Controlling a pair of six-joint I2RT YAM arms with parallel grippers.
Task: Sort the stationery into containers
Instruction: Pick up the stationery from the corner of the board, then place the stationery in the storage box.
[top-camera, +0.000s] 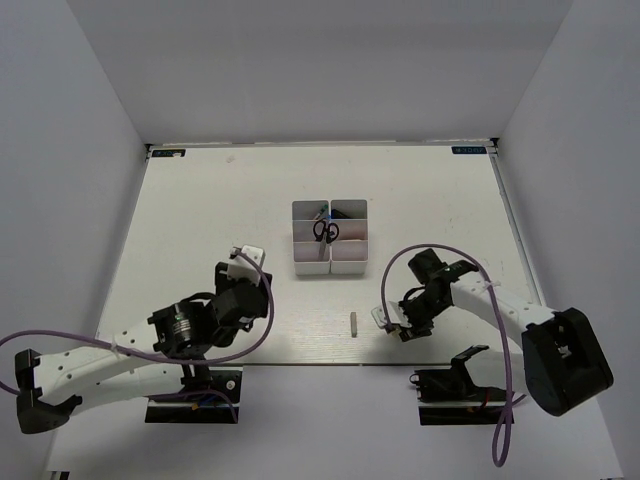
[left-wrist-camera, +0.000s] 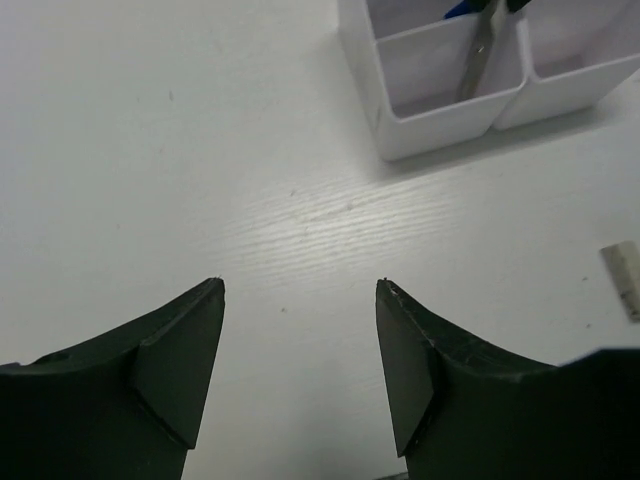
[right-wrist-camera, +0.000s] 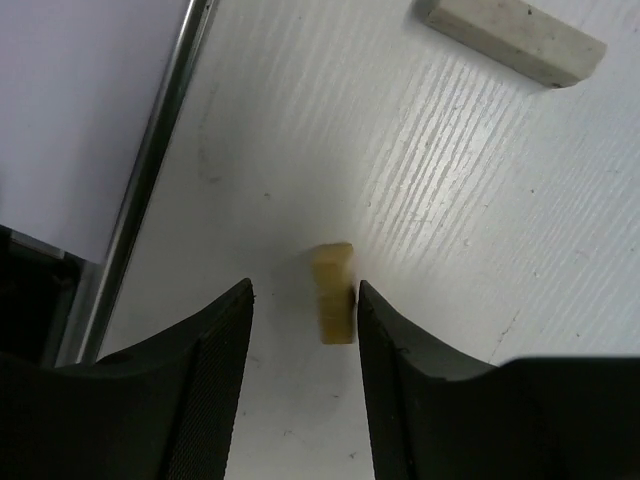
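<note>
Your right pincer (right-wrist-camera: 305, 290) stands open astride the tan piece (right-wrist-camera: 335, 295), its long axis along the fingers (right-wrist-camera: 200, 380), by the tabletop's (right-wrist-camera: 400, 180) near edge; left pincer (left-wrist-camera: 300, 285), open, is farther

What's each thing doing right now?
White plastic divided tray: on table, partly filled.
Black-handled scissors: inside tray.
Small grey stick: lying loose on table.
Tiny tan square piece: on table, not gripped.
Left end effector: open, empty.
Right end effector: open, straddling tan piece.
</note>
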